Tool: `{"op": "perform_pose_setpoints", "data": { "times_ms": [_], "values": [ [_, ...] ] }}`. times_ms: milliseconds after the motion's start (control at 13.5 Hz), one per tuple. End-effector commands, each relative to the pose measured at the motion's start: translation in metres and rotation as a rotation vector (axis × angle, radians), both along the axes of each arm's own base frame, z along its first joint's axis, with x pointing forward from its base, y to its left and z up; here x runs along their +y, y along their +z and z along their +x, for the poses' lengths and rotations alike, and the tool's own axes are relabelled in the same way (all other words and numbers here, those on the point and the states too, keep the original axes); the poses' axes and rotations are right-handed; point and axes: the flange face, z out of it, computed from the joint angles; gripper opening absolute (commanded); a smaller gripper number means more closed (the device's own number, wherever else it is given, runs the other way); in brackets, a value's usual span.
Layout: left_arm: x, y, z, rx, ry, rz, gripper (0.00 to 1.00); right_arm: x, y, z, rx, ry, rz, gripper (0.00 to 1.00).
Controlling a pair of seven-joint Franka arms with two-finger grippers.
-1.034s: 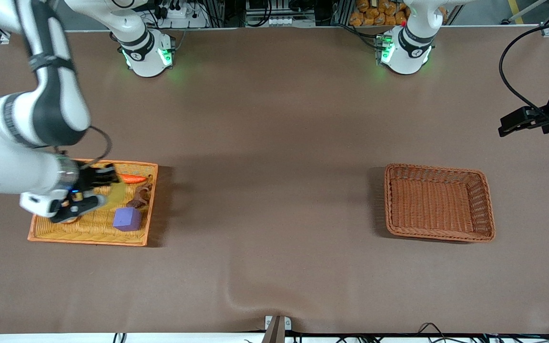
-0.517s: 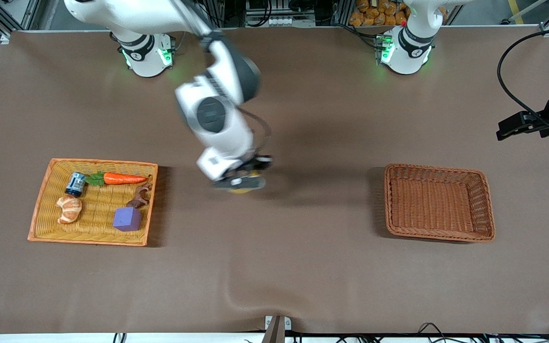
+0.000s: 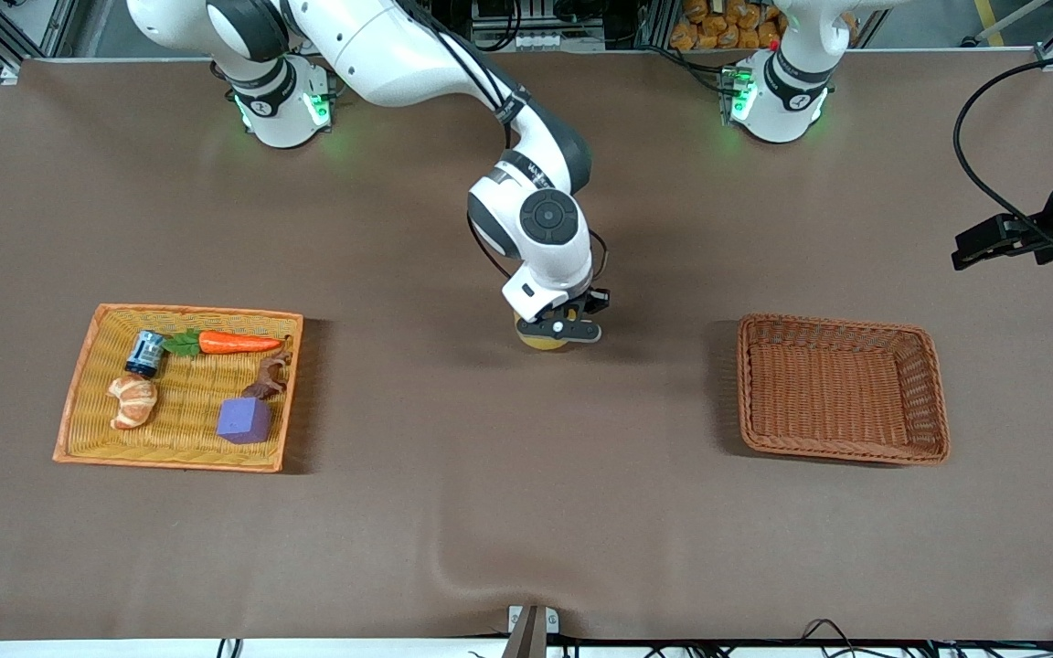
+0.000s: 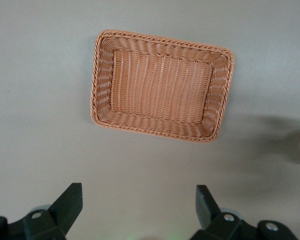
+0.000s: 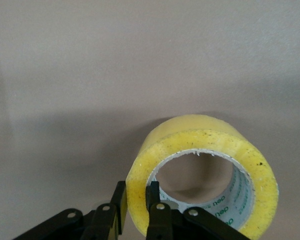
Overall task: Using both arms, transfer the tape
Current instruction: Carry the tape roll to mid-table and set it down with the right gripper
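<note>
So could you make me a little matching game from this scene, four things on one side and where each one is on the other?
Things:
1. tape
2. purple cube
3. brown basket
4. left gripper

Places or states:
A. in the yellow tray
B. open, over bare table by the brown basket
C. pinched in the right gripper, mid-table
D. holds nothing, toward the left arm's end

Pairs: 1-C, 2-A, 3-D, 4-B

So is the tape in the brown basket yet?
No, the brown basket is empty in the left wrist view, and the right tool grips the tape by its wall over the bare table.
</note>
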Motion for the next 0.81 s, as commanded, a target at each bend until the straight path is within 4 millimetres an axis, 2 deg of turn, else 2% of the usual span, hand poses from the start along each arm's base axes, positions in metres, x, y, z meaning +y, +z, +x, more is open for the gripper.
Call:
{"op": "perform_pose_setpoints", "data": {
  "times_ms": [0, 74, 148, 222, 296, 369, 517, 665, 739],
  "values": [
    [-0.001, -0.002, 0.003, -0.006, -0.017, -0.034, 1.00, -0.019, 0.048, 0.029, 0.000, -0.104, 0.052, 0.80],
    [-0.002, -0.003, 0.005, -0.011, -0.020, -0.034, 1.00, -0.028, 0.065, 0.033, 0.009, -0.110, 0.042, 0.94],
    [-0.004, -0.003, 0.005, -0.012, -0.025, -0.034, 1.00, -0.037, 0.081, 0.034, 0.020, -0.104, 0.013, 1.00],
    [-0.005, -0.003, 0.005, -0.012, -0.026, -0.033, 1.00, -0.057, 0.109, 0.043, 0.004, -0.104, -0.016, 1.00],
    [-0.004, -0.003, 0.005, -0.012, -0.025, -0.033, 1.00, -0.089, 0.133, 0.053, -0.012, -0.055, -0.066, 1.00],
    [-0.007, -0.002, 0.005, -0.015, -0.029, -0.034, 1.00, -0.107, 0.151, 0.055, -0.023, -0.011, -0.063, 1.00],
    [-0.011, -0.002, 0.006, -0.018, -0.034, -0.036, 1.00, -0.145, 0.183, 0.067, -0.040, -0.044, -0.038, 1.00],
    [-0.024, -0.017, 0.011, -0.010, 0.047, -0.123, 1.00, -0.211, 0.211, 0.083, -0.041, -0.026, -0.030, 1.00],
    [-0.035, -0.032, 0.019, 0.000, 0.065, -0.169, 1.00, -0.243, 0.219, 0.083, -0.041, 0.022, -0.024, 1.00]
  ]
}}
